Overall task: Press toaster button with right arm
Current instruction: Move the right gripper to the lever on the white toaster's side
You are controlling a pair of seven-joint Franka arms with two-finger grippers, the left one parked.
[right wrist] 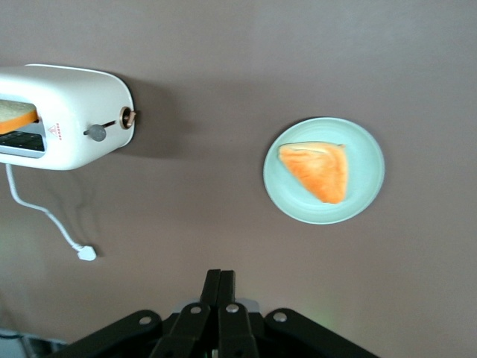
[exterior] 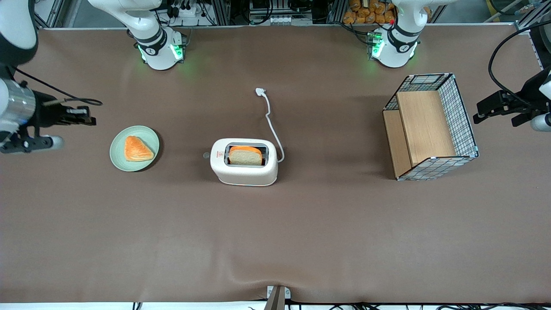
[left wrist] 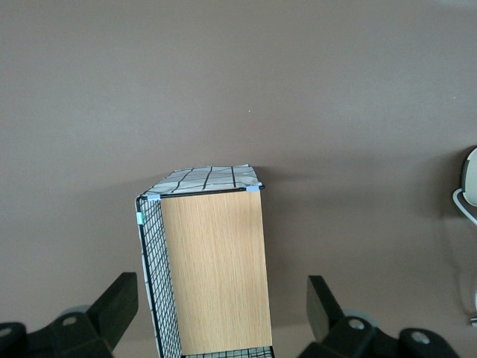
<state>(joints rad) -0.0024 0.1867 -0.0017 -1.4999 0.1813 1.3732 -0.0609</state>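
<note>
Toaster sitting mid-table, gripper parked way off to the side

The toaster [exterior: 244, 162] is white and rounded, with a slice of bread [exterior: 245, 155] in its slot and a red triangle sticker on top — its small greyish button [right wrist: 95, 133] pokes out of the short end facing the green plate [exterior: 118, 157]. The right arm [exterior: 17, 107] holds its gripper [right wrist: 220, 287] above the table, fingers [right wrist: 226, 291] pressed together with nothing between them — the button is well apart from them, with the plate nearer to the fingertips.
</note>
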